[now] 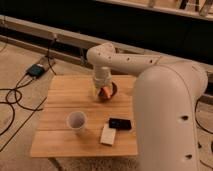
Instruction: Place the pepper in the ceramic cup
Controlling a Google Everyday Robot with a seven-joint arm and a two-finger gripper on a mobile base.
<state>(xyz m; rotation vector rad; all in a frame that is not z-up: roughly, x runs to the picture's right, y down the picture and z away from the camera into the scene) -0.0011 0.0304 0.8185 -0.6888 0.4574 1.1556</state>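
Note:
The pepper [105, 92] is a small orange-red piece lying in the dark red bowl [113, 91] at the back middle of the wooden table [60, 100]. My gripper [99, 89] hangs straight down from the white arm at the bowl's left edge, right beside the pepper. The white ceramic cup [76, 121] stands upright and apart at the front left of the table, well clear of the gripper.
A black flat device [120, 123] and a white flat block [107, 135] lie at the front of the table, right of the cup. My large white arm body [165, 115] covers the table's right side. Cables [12, 100] and a black box [37, 70] lie on the floor at left.

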